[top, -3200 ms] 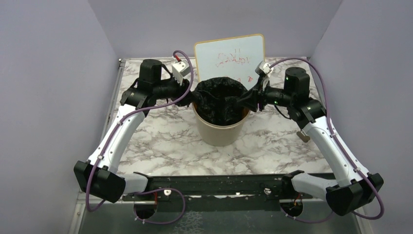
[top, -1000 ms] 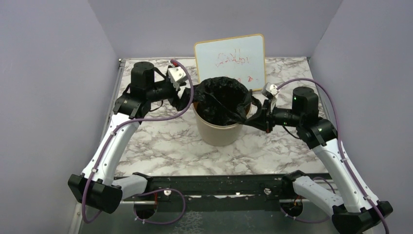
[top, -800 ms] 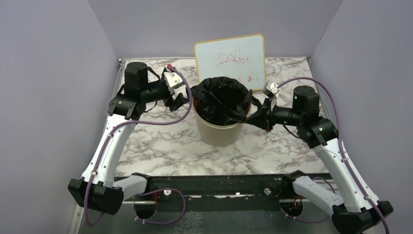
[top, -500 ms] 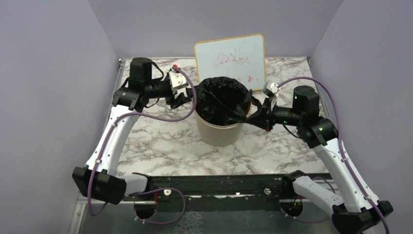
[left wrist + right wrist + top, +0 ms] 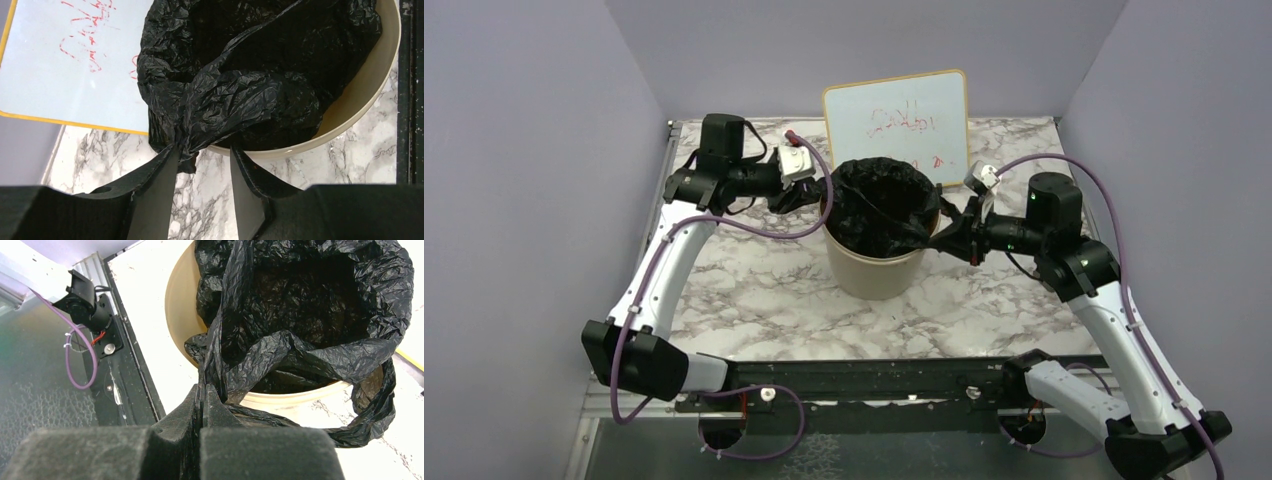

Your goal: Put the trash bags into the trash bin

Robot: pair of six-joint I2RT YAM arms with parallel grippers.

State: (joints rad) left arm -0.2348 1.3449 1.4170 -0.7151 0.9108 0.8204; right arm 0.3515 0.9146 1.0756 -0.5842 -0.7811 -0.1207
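Left gripper (image 5: 809,195): at the left rim of the trash bin (image 5: 874,275), fingers (image 5: 155,185) partly spread with a clear gap between them, nothing clamped.
Fold at the left rim: a bunched wad of the trash bag (image 5: 240,95) draped over the rim, just ahead of the fingertips; its tail touching one finger, apart from the other.
Trash bag overall: mostly down inside the bin with its mouth gaping, its edge spilling over the left rim and drawn out past the right rim.
Trash bin: upright at mid-table (image 5: 754,300), just in front of the whiteboard (image 5: 894,110).
Right gripper (image 5: 949,235): closed flat on a pleat of bag film, pulled outward beyond the right rim.
Deciding relation: wad forward of the left fingertips, toward the bin, its length running away from the fingers into the bin; left arm the nearer, right arm occupied.
Likely next: a slight advance, then a squeeze, so both pads meet the fold.
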